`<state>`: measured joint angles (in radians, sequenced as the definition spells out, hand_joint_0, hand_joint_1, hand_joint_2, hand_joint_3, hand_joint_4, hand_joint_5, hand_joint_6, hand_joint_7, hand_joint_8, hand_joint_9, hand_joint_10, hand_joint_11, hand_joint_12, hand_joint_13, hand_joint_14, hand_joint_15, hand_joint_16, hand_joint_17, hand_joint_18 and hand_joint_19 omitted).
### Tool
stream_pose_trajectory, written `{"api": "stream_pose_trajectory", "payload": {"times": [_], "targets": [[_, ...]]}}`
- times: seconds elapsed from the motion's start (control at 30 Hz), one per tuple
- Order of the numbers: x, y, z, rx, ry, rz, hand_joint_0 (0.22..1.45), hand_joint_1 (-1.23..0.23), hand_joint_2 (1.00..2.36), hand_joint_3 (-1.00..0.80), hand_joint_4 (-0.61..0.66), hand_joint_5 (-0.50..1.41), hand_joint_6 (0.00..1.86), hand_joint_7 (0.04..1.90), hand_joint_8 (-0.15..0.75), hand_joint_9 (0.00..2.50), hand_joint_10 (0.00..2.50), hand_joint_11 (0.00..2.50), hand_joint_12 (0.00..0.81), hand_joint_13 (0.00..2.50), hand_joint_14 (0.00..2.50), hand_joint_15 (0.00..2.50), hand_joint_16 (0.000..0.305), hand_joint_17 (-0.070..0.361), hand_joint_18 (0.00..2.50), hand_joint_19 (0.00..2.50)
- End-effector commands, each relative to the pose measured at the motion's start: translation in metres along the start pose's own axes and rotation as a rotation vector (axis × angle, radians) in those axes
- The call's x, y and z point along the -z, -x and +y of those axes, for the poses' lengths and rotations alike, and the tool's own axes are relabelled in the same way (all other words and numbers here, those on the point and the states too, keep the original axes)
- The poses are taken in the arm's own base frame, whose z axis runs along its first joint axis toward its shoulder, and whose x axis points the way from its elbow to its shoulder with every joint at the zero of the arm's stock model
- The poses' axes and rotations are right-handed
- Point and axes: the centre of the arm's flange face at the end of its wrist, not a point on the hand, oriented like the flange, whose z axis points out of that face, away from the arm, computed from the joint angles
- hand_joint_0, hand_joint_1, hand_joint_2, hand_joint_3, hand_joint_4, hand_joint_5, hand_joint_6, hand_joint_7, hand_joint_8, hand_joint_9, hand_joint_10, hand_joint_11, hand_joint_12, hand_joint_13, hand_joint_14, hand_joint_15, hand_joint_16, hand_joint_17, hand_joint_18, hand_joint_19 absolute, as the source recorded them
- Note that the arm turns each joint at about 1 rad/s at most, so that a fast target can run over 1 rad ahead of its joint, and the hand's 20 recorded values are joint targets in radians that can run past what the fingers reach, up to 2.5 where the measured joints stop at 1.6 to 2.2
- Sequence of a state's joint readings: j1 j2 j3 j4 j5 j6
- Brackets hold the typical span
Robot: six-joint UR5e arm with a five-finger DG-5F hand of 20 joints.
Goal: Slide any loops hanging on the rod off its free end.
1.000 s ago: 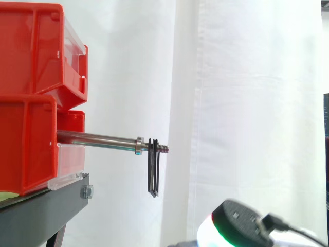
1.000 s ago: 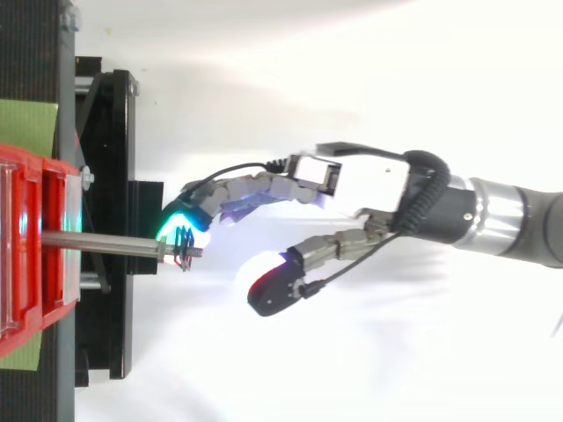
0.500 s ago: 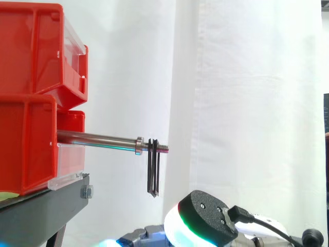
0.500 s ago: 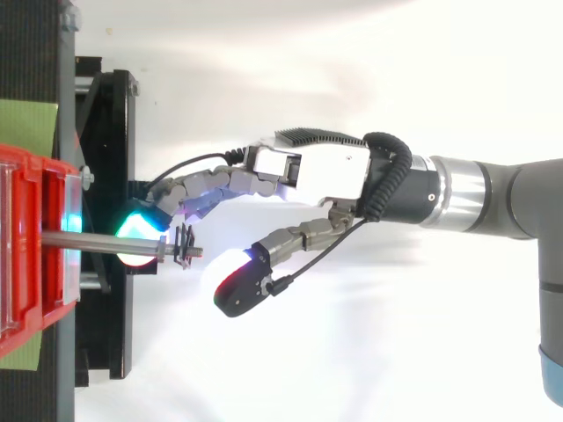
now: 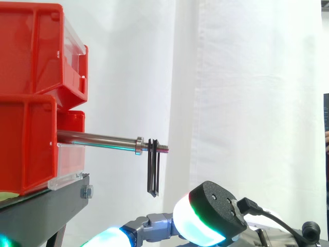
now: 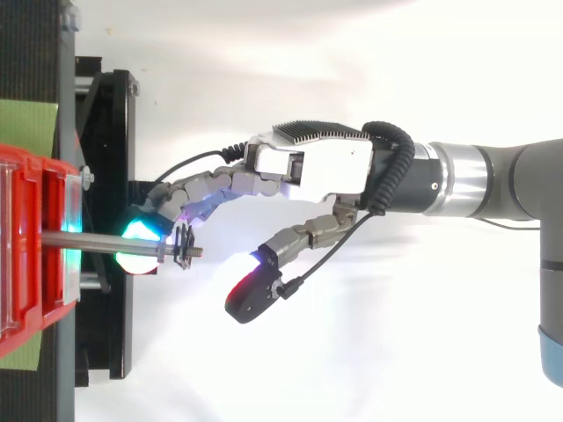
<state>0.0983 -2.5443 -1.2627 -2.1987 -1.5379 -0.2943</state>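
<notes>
Cut off: your hand [image 6: 308, 167], at the side view's bottom edge.
Loops [image 5: 153, 172]: near the rod's [image 5: 97, 139] free end, above the hand's spread fingers.

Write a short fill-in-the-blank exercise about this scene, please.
The thin ___ loops hang on the silver metal rod.
The rod sticks out from the stacked ___ plastic bins.
In the side view, the robot hand is ___ the loops.
Missing words: black; red; below.
</notes>
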Motion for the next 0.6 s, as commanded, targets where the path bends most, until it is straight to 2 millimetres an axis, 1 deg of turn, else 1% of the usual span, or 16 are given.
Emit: {"api": "stream_pose_trajectory", "payload": {"times": [0.0, 0.37, 0.53, 0.57], "targets": [[0.0, 0.002, 0.0, 0.001, 0.003, 0.008, 0.57, -0.54, 1.0, -0.44, 0.26, -0.2, 0.5, 0.66, 0.287, 0.53, 0.0, 0.0, 0.319, 0.52, 0.0, 0.0, 0.048, 0.108, 0.71, 0.4], [-0.005, 0.006, 0.004, 0.001, 0.012, 0.002, 0.57, -0.54, 1.0, -0.44, 0.27, -0.2, 0.5, 0.66, 0.29, 0.54, 0.0, 0.0, 0.32, 0.56, 0.0, 0.0, 0.049, 0.109, 0.74, 0.41], [-0.007, 0.013, 0.011, 0.004, 0.02, 0.003, 0.57, -0.54, 1.0, -0.44, 0.27, -0.19, 0.5, 0.66, 0.293, 0.55, 0.0, 0.0, 0.322, 0.58, 0.0, 0.0, 0.049, 0.11, 0.75, 0.41], [-0.009, 0.014, 0.016, 0.004, 0.025, 0.008, 0.57, -0.54, 1.0, -0.44, 0.27, -0.19, 0.5, 0.66, 0.293, 0.56, 0.0, 0.0, 0.323, 0.59, 0.0, 0.0, 0.049, 0.11, 0.75, 0.41]]}}
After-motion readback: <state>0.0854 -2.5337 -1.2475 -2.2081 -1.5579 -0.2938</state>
